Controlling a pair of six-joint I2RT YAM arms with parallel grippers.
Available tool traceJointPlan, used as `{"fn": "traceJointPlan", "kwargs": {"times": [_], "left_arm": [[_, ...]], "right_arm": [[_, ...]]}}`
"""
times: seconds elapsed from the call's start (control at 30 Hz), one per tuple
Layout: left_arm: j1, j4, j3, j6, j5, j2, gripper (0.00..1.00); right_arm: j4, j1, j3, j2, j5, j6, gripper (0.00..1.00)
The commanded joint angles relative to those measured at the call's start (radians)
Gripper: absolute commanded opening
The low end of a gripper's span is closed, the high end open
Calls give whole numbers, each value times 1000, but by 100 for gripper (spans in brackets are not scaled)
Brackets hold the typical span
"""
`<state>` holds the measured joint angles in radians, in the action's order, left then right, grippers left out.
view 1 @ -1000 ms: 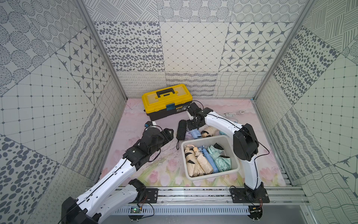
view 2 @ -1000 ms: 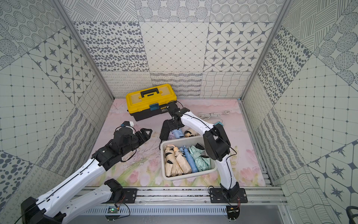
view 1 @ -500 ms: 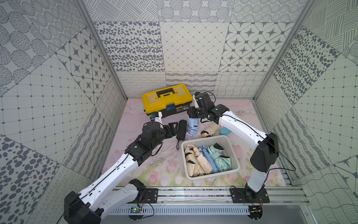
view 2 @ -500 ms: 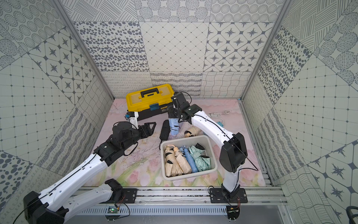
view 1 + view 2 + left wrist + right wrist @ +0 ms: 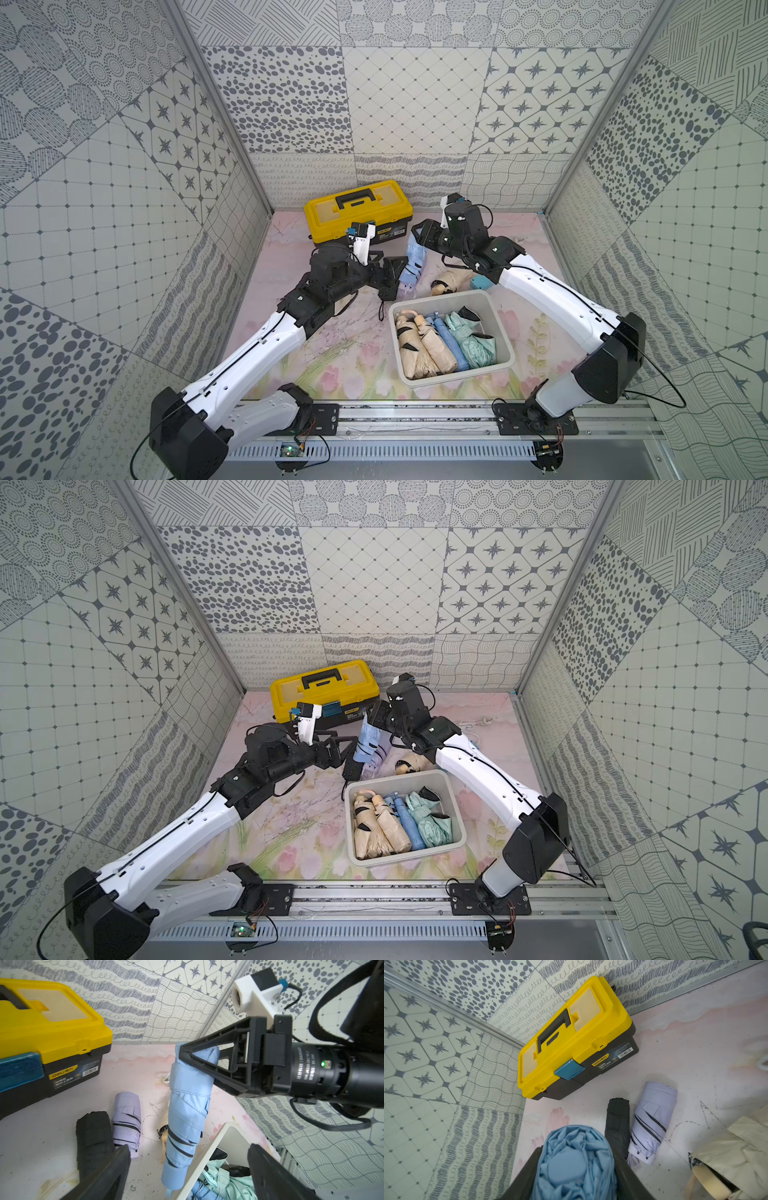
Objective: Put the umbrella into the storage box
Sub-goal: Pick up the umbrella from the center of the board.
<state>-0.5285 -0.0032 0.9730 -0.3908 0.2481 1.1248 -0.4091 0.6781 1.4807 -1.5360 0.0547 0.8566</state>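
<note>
Done: stowed umbrellas (image 5: 440, 345) lie inside the storage box (image 5: 457, 375) | Now: my right gripper (image 5: 417, 237) clamps the blue umbrella (image 5: 187, 1109), hanging just outside the box's far rim | My left gripper (image 5: 390, 278): spread, empty | To do: black umbrella (image 5: 617, 1122), lilac umbrella (image 5: 652, 1118), beige umbrella (image 5: 453, 280) beside the box.

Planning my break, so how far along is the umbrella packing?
Done: several umbrellas lie in the storage box. In hand: the right gripper holds a light blue umbrella above the table. To do: the black umbrella, lilac umbrella and beige umbrella on the table.
</note>
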Motion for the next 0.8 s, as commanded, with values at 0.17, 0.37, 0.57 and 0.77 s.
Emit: {"fn": "traceJointPlan", "kwargs": {"times": [0.17, 0.37, 0.57, 0.77], "left_arm": [[1, 68, 38, 157, 219, 82, 97], [-5, 17, 68, 246, 168, 137, 83], [-25, -10, 98, 307, 76, 182, 70], [-30, -17, 123, 336, 43, 213, 51]], "right_arm": [[232, 4, -88, 90, -60, 198, 30], [258, 16, -104, 95, -68, 243, 30], [285, 19, -133, 100, -73, 288, 29], [282, 20, -143, 111, -66, 297, 29]]}}
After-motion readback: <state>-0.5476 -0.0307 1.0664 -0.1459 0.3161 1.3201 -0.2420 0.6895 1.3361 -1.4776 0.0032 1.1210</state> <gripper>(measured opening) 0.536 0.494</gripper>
